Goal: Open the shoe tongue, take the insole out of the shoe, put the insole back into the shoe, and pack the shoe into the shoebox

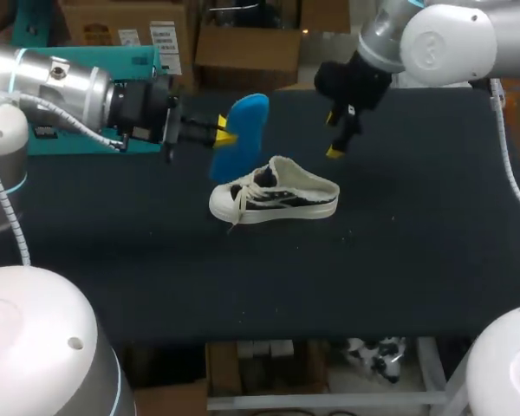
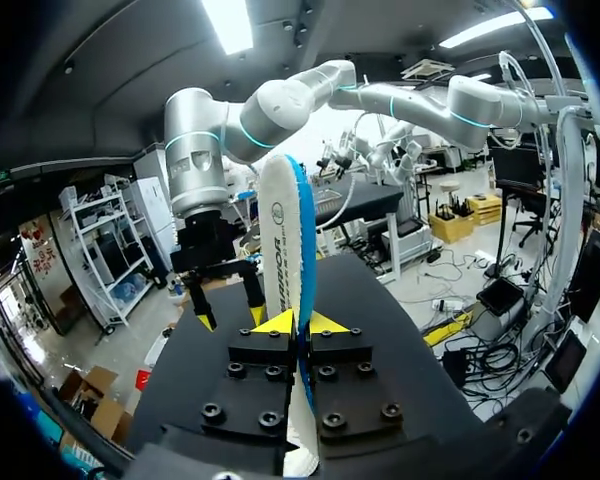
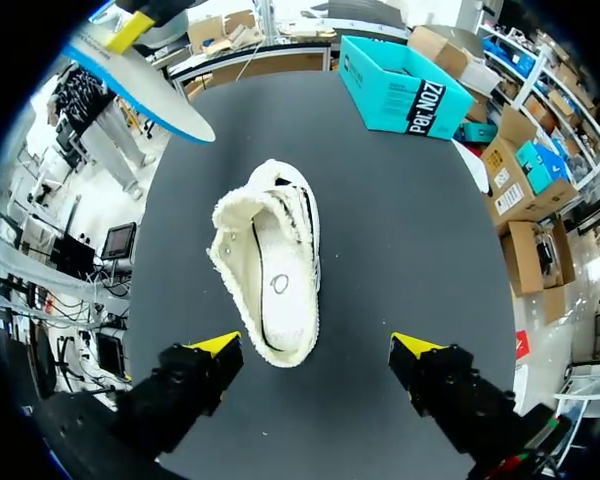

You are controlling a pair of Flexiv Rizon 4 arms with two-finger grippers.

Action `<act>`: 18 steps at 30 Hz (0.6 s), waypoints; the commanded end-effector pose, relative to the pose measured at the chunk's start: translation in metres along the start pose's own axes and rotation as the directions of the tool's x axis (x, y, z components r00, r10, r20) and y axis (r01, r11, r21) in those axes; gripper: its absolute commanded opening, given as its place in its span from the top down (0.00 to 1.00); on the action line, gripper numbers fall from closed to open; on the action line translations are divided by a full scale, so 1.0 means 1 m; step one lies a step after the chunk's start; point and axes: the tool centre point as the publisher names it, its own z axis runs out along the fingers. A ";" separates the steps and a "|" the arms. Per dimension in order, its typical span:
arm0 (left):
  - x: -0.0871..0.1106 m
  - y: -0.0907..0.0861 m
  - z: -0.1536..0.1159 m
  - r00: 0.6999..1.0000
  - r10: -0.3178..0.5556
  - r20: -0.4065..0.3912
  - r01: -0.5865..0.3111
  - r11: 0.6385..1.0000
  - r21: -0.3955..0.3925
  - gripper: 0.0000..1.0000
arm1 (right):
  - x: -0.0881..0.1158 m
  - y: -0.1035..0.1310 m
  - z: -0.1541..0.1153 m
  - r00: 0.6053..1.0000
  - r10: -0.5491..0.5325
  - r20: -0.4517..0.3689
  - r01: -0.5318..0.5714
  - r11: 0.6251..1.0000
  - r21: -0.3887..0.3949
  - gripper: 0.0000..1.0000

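A white low-top canvas sneaker with dark side stripes (image 1: 277,198) stands on its sole in the middle of the black-topped table (image 1: 416,251), toe toward the left arm. The left gripper (image 1: 225,134) is clamped on a blue foam insole with one white face (image 1: 243,130), holding it on edge in the air just above and behind the sneaker's toe. The right gripper (image 1: 334,136) hangs above the table behind the heel, its 2 fingers spread wide and holding nothing.

Only the left wrist view shows the grip closely. The 2 yellow tips press the insole's 2 faces, and the insole stands upright ahead of them. Only the right wrist view looks down into the sneaker. It shows a fleecy collar and a pale inner floor with 1 small round mark, heel end nearest that gripper. It also shows the teal cardboard shoebox (image 3: 400,95) whole, at the table's far edge, where the head view has it mostly behind the left arm.

Dark lettering runs along the insole's white face, and white lettering marks the shoebox's side.
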 end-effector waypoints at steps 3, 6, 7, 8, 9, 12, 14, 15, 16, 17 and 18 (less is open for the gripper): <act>0.022 0.020 -0.038 0.998 -0.024 0.053 0.025 1.000 -0.014 1.00 | -0.004 0.020 0.018 1.000 0.009 -0.006 -0.007 0.973 0.231 0.00; 0.027 0.030 -0.049 0.997 -0.038 0.069 0.040 0.999 -0.029 1.00 | -0.001 0.025 0.022 1.000 0.017 0.018 -0.021 0.962 0.271 0.00; 0.028 0.032 -0.052 0.997 -0.042 0.070 0.044 0.999 -0.031 1.00 | 0.000 0.026 0.023 1.000 0.020 0.023 -0.026 0.959 0.282 0.00; 0.029 0.036 -0.056 0.996 -0.050 0.071 0.053 0.998 -0.034 1.00 | 0.001 0.027 0.025 0.999 0.020 0.032 -0.029 0.955 0.294 0.00; 0.030 0.039 -0.059 0.996 -0.054 0.075 0.057 0.998 -0.037 1.00 | 0.002 0.028 0.027 0.999 0.017 0.039 -0.028 0.954 0.298 0.00; 0.035 0.048 -0.066 0.994 -0.069 0.082 0.073 0.996 -0.048 1.00 | 0.003 0.029 0.034 0.999 0.009 0.047 -0.023 0.948 0.316 0.00; 0.041 0.053 -0.069 0.993 -0.079 0.091 0.084 0.995 -0.055 1.00 | 0.003 0.030 0.039 0.999 0.002 0.043 -0.016 0.946 0.324 0.00; 0.042 0.055 -0.072 0.992 -0.082 0.094 0.087 0.994 -0.058 1.00 | 0.003 0.031 0.042 0.999 -0.002 0.040 -0.012 0.945 0.326 0.00; 0.043 0.057 -0.074 0.991 -0.086 0.099 0.092 0.994 -0.062 1.00 | 0.003 0.031 0.044 0.999 -0.006 0.037 -0.006 0.946 0.325 0.00; 0.045 0.059 -0.075 0.991 -0.090 0.104 0.097 0.993 -0.065 1.00 | 0.003 0.032 0.047 0.999 -0.008 0.036 -0.004 0.946 0.324 0.00; 0.047 0.061 -0.077 0.990 -0.092 0.106 0.100 0.993 -0.068 1.00 | 0.003 0.033 0.049 0.999 -0.012 0.031 0.001 0.945 0.327 0.00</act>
